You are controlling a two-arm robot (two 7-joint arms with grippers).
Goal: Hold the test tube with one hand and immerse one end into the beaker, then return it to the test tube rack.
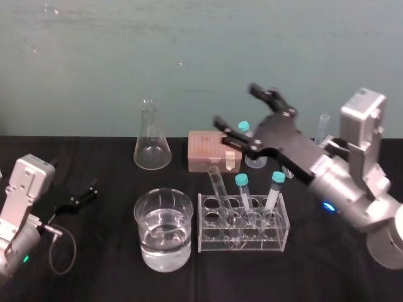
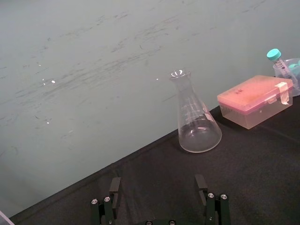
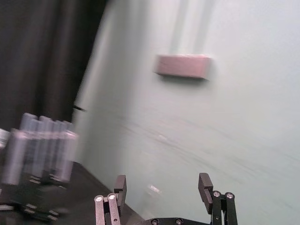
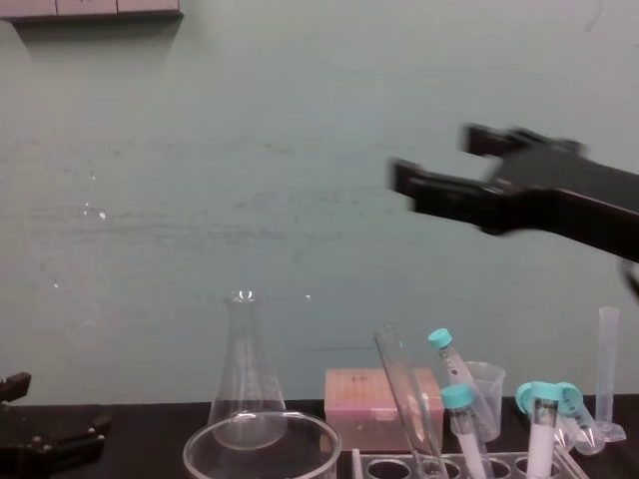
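Hovering over test tube rack (image 1: 277, 239), right gripper (image 1: 234, 104) (spread wide), left gripper (image 1: 90, 192) spread, parked.

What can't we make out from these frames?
1. Chest view: bottom edge cuts off the beaker and test tube rack; water level lost.
2. Right wrist view: motion blur smears a cluster of tubes; the test tube can't be picked out.
3. Head view: which hole it sits in, clear glass on clear plastic.
Right gripper, jaws open, hangs above the rack; left gripper parked at left.
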